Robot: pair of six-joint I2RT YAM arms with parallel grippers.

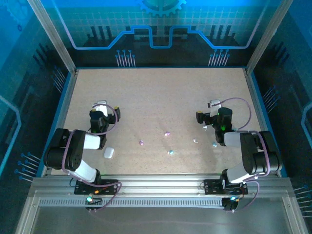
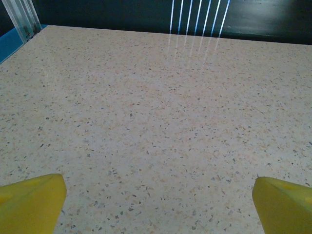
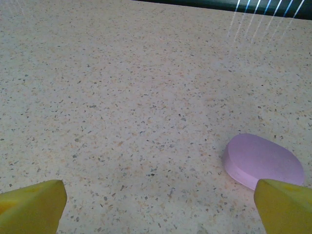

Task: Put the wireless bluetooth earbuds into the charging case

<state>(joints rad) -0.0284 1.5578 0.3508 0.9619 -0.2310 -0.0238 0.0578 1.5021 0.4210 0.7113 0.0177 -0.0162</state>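
Observation:
Several tiny earbuds lie scattered across the near middle of the table: a purple one point(image 1: 167, 133), another purple one point(image 1: 141, 143), a light blue one point(image 1: 170, 152), a white one point(image 1: 195, 141) and a light blue one point(image 1: 214, 144). A white pebble-like charging case point(image 1: 108, 152) rests by the left arm. A closed purple charging case point(image 3: 263, 160) lies flat just beyond my right fingertip. My left gripper point(image 2: 158, 189) point(image 1: 99, 113) is open over bare table. My right gripper point(image 3: 159, 190) point(image 1: 214, 114) is open too, with nothing between its yellow fingers point(image 3: 34, 204).
The speckled tabletop point(image 1: 161, 97) is ringed by a raised blue rim and metal frame posts point(image 1: 53, 36). A metal rail point(image 1: 156, 183) runs along the near edge, holding both arm bases.

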